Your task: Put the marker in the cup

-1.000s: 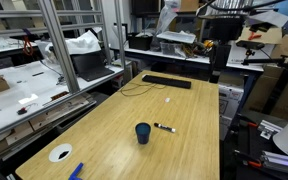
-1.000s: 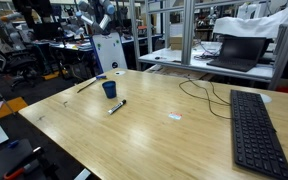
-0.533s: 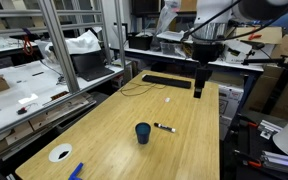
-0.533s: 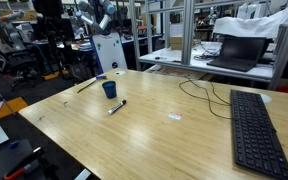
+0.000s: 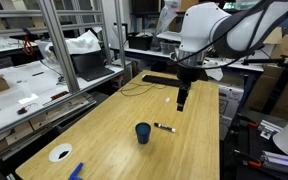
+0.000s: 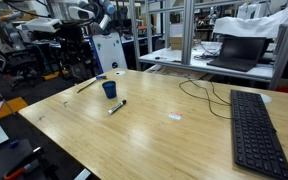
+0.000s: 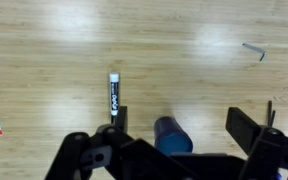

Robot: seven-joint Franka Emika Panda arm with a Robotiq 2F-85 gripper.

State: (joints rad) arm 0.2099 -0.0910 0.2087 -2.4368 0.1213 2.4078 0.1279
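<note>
Hovering over the tabletop [image 5: 94,130] with the tool [image 5: 181,101] spread wide, gripping nothing. Lying flat just beside the upright cup [image 5: 143,132], not touching it: the marker [image 5: 165,127], mid-tabletop, well in from every corner and edge.

On the bench [image 5: 104,125] we count one marker [image 5: 165,127], one navy cup [image 5: 143,132], one black keyboard [image 5: 167,81], two white ring-shaped discs [image 5: 60,153] and one flat blue object [image 5: 76,171].
</note>
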